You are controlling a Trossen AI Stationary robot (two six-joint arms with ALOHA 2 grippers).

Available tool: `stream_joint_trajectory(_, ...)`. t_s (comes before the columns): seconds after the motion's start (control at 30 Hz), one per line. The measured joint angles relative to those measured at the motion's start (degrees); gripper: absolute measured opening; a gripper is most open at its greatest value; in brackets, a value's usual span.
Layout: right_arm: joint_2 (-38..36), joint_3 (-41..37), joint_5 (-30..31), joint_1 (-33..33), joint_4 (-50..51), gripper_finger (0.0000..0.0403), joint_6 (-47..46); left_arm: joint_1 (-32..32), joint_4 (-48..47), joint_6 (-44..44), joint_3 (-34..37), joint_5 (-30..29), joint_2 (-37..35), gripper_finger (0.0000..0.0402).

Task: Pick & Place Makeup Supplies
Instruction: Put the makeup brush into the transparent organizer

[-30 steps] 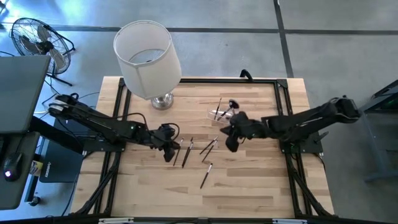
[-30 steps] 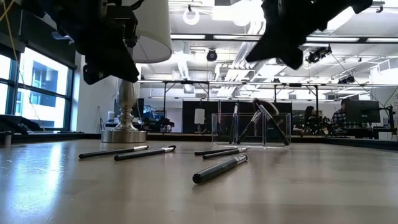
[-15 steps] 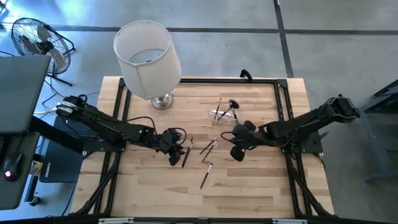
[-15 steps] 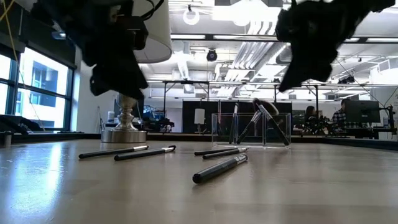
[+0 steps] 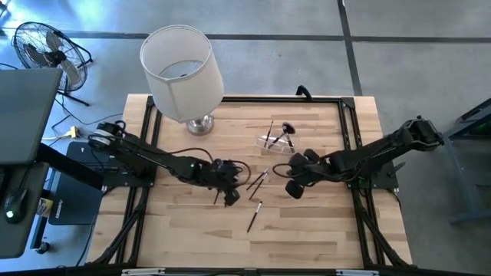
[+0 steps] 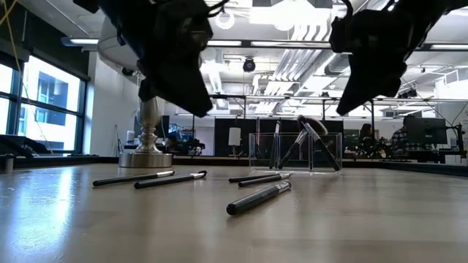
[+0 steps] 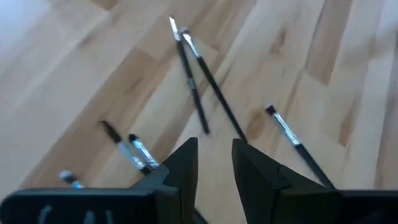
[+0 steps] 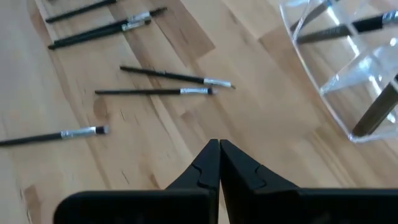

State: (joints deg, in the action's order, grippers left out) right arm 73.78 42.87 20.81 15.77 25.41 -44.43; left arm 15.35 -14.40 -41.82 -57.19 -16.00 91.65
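Note:
Several thin dark makeup brushes (image 5: 257, 180) lie flat on the wooden table; in the low view they are brushes (image 6: 172, 179) and a nearer one (image 6: 256, 198). A few more stand tilted in a clear holder (image 5: 276, 142), which also shows as holder (image 8: 348, 68). My left gripper (image 5: 230, 193) hovers over the loose brushes (image 7: 189, 81), open by a narrow gap and well above the table (image 6: 183, 73). My right gripper (image 5: 293, 186) is shut and empty. It hangs above the table near the holder, with brushes (image 8: 177, 76) ahead of it.
A lamp with a white shade (image 5: 180, 65) stands on its metal base (image 6: 146, 157) at the table's far left. The black frame (image 5: 345, 103) runs along the table's edges. Bare wood lies toward the near edge (image 5: 307, 238).
My left gripper has travelled toward the table's right and slightly toward the near edge, and now stands over the loose brushes. My right gripper has moved toward the near edge, away from the clear holder, then held still. The brushes have not moved.

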Motion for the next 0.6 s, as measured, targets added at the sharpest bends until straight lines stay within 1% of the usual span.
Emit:
stream_joint_trajectory(0.17, 0.0, 0.0, 0.5, 0.0, -1.3, 0.0002, 1.2, 0.0, -0.1, 0.0, -1.3, 2.0, 1.3, 0.0096)
stream_joint_trajectory(0.5, 0.0, 0.0, 1.8, 0.0, -3.5, 0.0005, 0.9, 0.0, -0.8, -0.4, -1.2, 3.1, 1.6, 0.0096)
stream_joint_trajectory(0.6, 0.1, 0.0, 0.8, 0.0, -4.1, 0.0002, 1.8, 0.0, -0.8, -0.4, -1.2, 3.3, 1.6, 0.0096)
